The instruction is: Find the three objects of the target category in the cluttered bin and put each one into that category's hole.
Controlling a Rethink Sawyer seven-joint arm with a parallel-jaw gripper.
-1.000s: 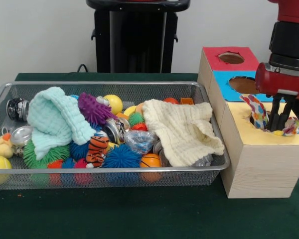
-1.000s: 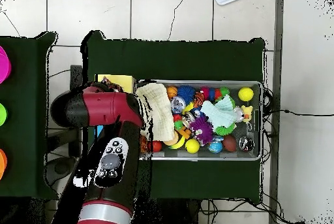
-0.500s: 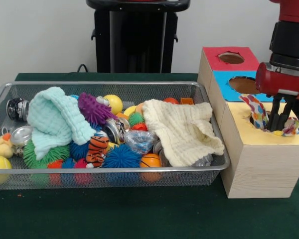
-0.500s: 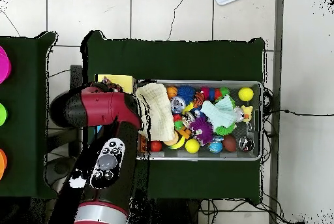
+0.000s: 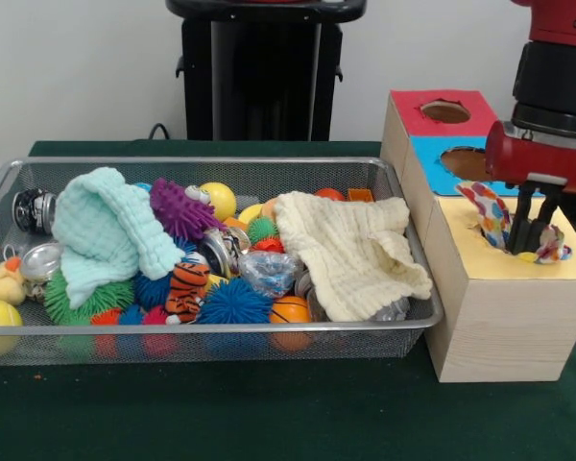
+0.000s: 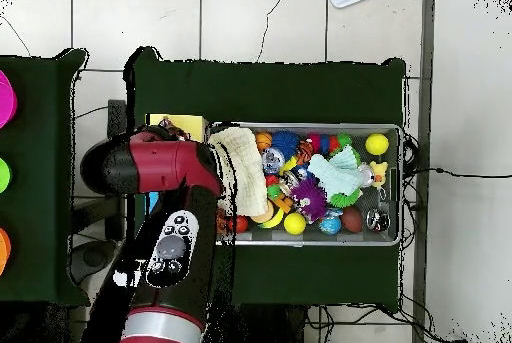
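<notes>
From my station I see the end effector (image 5: 530, 229) lowered at the hole in the yellow top (image 5: 499, 261) of the wooden sorting box (image 5: 490, 317), its dark fingers (image 5: 523, 223) close together, and a multicoloured patterned cloth (image 5: 490, 213) bunched around them, part of it standing up on the left side and a smaller bit (image 5: 555, 244) lying on the yellow surface to the right; I cannot tell whether the fingers actually pinch the cloth or merely sit inside its folds. The box also has a blue section (image 5: 456, 163) and a red section (image 5: 444, 112) behind, each with its own hole. Just beside the box on the green bench (image 5: 269, 413) stands the wire mesh bin (image 5: 211, 341), crowded with clutter: a cream cloth (image 5: 350, 252) draped toward its right end, a mint cloth (image 5: 106, 235) at the left, a purple spiky toy (image 5: 180, 209), a blue spiky ball (image 5: 232, 302), a striped tiger toy (image 5: 186, 288), a yellow ball (image 5: 219, 199) and an orange ball (image 5: 290, 311). Looking straight down, the red arm (image 6: 165, 169) covers most of the box, with only a yellow corner (image 6: 178, 123) showing, and the bin (image 6: 400, 184) lies alongside.
</notes>
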